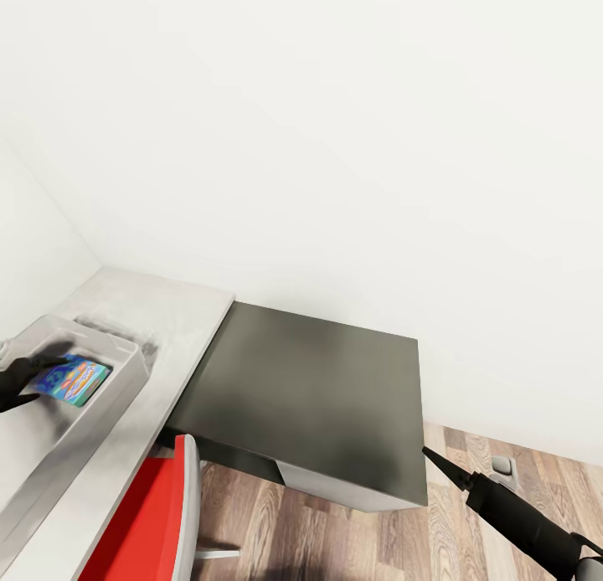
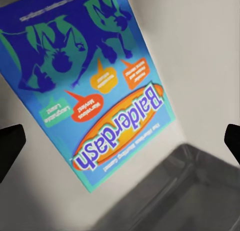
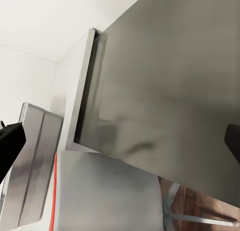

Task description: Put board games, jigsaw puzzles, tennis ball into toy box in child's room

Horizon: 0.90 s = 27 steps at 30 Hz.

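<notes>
The light grey toy box (image 1: 99,415) stands on the pale grey table (image 1: 180,313) at the left of the head view. A blue board game (image 1: 74,378) printed "Balderdash" lies flat inside it. My left gripper (image 1: 18,382) hovers over the box's left part. In the left wrist view its black fingertips (image 2: 10,146) stand wide apart, open and empty, above the board game (image 2: 100,86) on the toy box floor (image 2: 205,51). My right gripper (image 1: 444,468) hangs low at the right, beyond the cabinet's corner; it is open (image 3: 120,141) with nothing held.
A lower dark-grey-topped cabinet (image 1: 310,397) adjoins the table's right end against the white wall. A red chair (image 1: 142,514) with a grey rim sits at the table's front edge. Wood-plank floor (image 1: 352,539) lies in front. The toy box (image 3: 35,161) and chair (image 3: 105,191) show in the right wrist view.
</notes>
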### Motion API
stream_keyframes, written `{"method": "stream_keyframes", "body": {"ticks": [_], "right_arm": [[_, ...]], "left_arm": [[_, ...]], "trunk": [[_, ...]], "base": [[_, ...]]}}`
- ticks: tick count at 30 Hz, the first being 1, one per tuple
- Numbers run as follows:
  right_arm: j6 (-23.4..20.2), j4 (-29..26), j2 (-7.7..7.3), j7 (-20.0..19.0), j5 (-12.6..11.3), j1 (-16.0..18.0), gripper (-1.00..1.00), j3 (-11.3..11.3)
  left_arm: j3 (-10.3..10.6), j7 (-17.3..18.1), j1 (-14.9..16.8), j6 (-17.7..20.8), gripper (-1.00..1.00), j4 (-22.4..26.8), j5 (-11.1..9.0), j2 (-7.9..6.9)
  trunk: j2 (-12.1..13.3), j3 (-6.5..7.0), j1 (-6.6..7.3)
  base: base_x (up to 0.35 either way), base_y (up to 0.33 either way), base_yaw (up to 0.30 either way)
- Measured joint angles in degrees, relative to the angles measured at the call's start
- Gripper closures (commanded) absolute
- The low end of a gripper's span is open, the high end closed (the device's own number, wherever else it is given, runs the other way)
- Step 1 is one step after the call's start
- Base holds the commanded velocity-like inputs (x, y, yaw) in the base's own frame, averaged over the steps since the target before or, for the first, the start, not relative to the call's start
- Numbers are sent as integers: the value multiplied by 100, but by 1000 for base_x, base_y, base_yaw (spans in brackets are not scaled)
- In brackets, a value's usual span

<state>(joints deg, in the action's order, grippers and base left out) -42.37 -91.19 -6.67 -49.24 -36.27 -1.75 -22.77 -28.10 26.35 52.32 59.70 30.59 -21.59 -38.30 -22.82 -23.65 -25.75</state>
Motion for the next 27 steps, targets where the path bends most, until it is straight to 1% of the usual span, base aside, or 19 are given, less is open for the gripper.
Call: {"method": "stream_keyframes", "body": {"ticks": [11,20,23,27], "right_arm": [[0,0,0,0,0,7,-100,2],[1,0,0,0,1,8,-100,3],[0,0,0,0,2,8,-100,3],[0,0,0,0,-1,8,-100,3]], "left_arm": [[0,3,0,0,-100,0,-38,-146],[0,27,0,0,-100,0,-44,-186],[3,125,0,1,-100,0,-45,-200],[25,528,0,4,-100,3,-37,-265]], "trunk": [[0,0,0],[0,0,0],[0,0,0],[0,0,0]], "base": [[0,0,0],[0,0,0],[0,0,0],[0,0,0]]}}
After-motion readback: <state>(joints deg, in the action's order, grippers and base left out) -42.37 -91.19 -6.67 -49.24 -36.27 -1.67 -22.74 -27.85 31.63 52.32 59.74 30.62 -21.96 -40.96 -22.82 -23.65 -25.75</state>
